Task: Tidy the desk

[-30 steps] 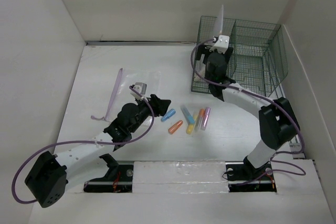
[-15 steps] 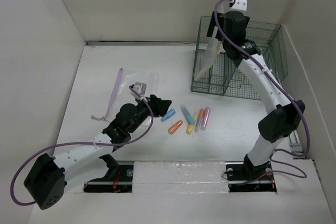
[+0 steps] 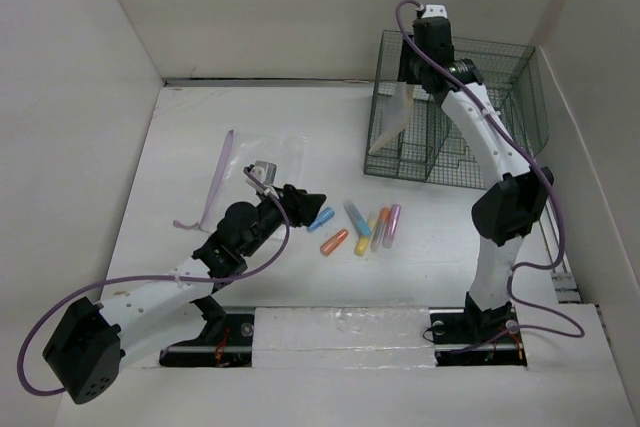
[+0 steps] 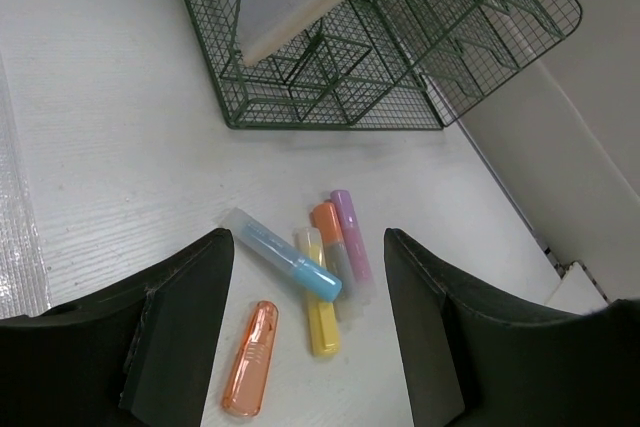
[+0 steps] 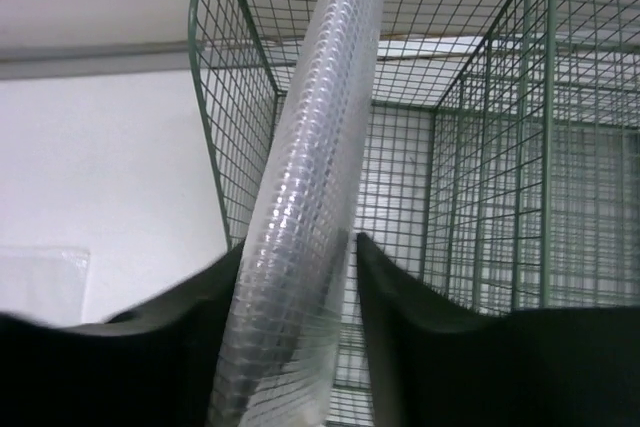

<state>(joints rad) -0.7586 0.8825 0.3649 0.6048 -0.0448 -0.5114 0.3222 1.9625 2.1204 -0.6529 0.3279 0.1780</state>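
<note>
Broadly, the desk (image 3: 300, 117) spreads beneath and leftward of the green wire rack (image 3: 510, 77). I judge it rigid, heavy and fixed, offering no hold, so only its loose clutter gets taken. At the rack's left end, the right gripper (image 5: 297, 252) is clamped on a pale sheet (image 5: 320, 127), probably light and floppy. Nearer than the rack, the left gripper (image 4: 307, 237) hangs spread wide over highlighters (image 4: 322, 312). Only the right wrist view shows the sheet's bubble texture. Only the overhead view shows the purple strip (image 3: 220, 172) far left of the rack.
</note>
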